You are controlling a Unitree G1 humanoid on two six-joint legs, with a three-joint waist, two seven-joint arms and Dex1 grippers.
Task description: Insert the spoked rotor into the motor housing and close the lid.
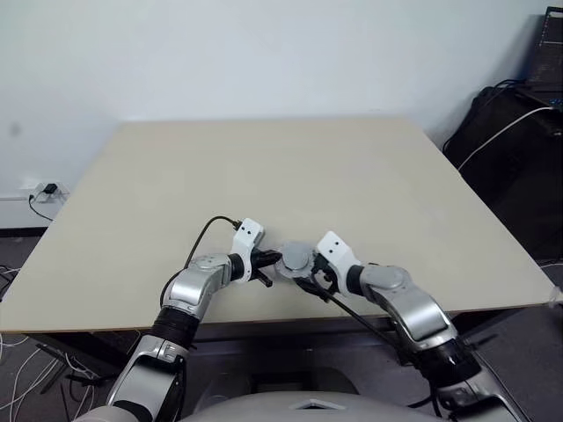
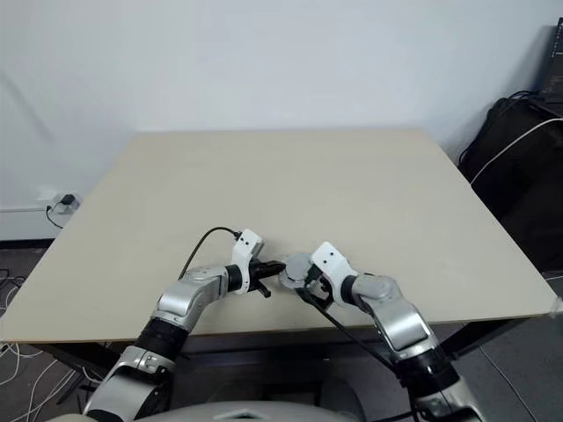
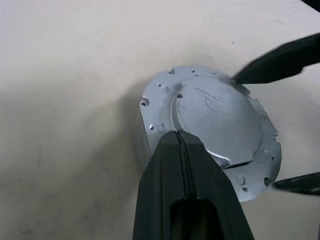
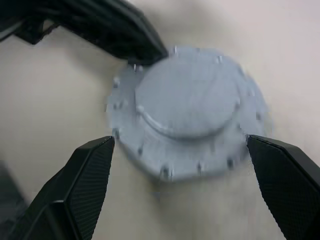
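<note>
Lid [image 3: 220, 125] sat smooth face up near the table's [image 1: 290, 167] front edge.
Left gripper [image 3: 181, 142], clenched empty, touched the lid's rim; right gripper [image 4: 180, 175] straddled it, spread wide, not grasping.

**Brushed Metal on a Matt Counter**

The round silver-grey metal lid [image 3: 215, 125] looks satin, smooth and faintly scratched, its flange pitted with small holes. The pale beige counter [image 1: 290, 167] is matt. The right end effector's black fingers [image 4: 85, 180] carry finely textured pads.
</note>
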